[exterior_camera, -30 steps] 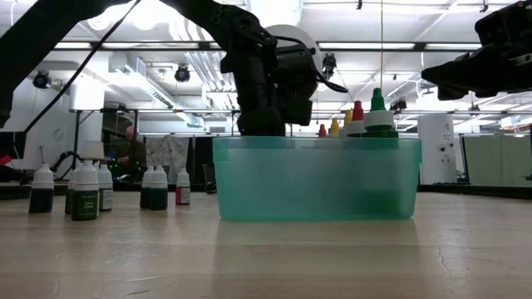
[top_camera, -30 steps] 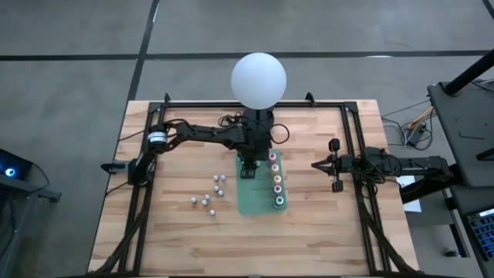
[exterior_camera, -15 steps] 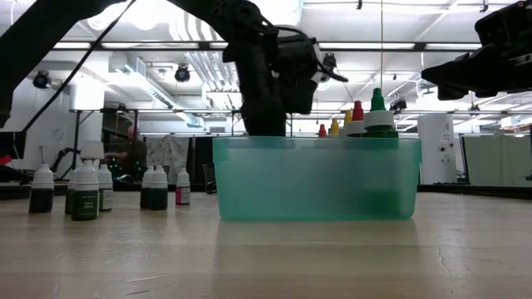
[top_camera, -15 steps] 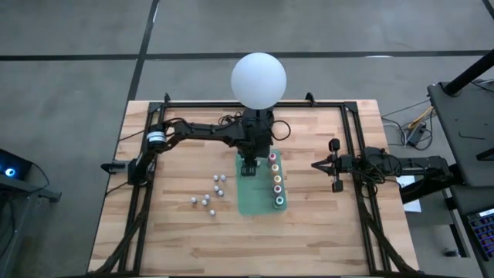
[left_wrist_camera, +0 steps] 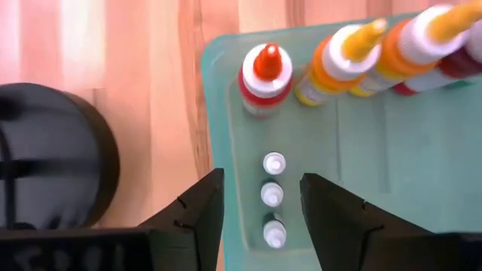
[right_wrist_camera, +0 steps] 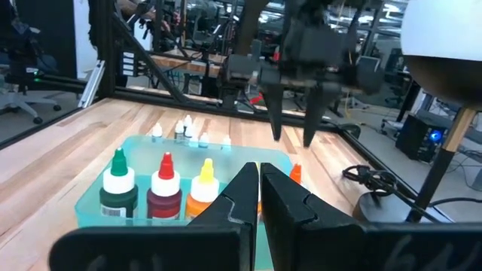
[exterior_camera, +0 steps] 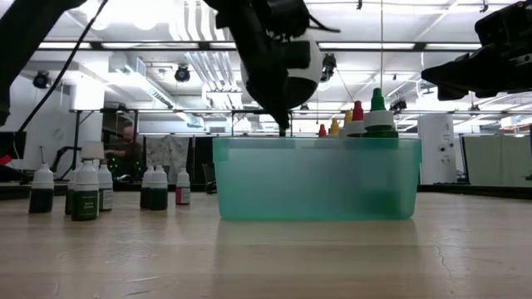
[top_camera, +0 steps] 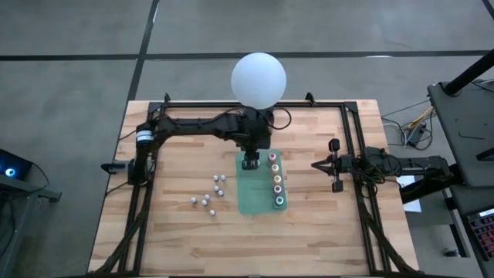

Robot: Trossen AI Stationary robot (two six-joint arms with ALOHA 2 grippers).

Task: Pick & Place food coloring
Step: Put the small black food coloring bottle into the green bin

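A green tray (top_camera: 255,197) holds a row of several food coloring bottles with coloured tops (top_camera: 275,181) along its right side. Three small white-capped bottles (left_wrist_camera: 273,193) stand upright in a row on the tray floor near its far left corner. Several more small bottles (top_camera: 208,197) stand on the table to the tray's left. My left gripper (left_wrist_camera: 262,181) hangs open above the three small bottles, clear of the tray rim (exterior_camera: 316,143), with nothing between its fingers. My right gripper (top_camera: 336,166) waits shut, level, over the table's right side.
A white globe lamp (top_camera: 258,79) stands just beyond the tray's far edge, with its dark base (left_wrist_camera: 45,158) close beside my left gripper. A black frame (top_camera: 351,139) runs around the table. Bare wood lies along the near side.
My left gripper has risen straight up out of the tray, its fingertips now above the rim, and has stayed open. The three small bottles stay standing in the tray.
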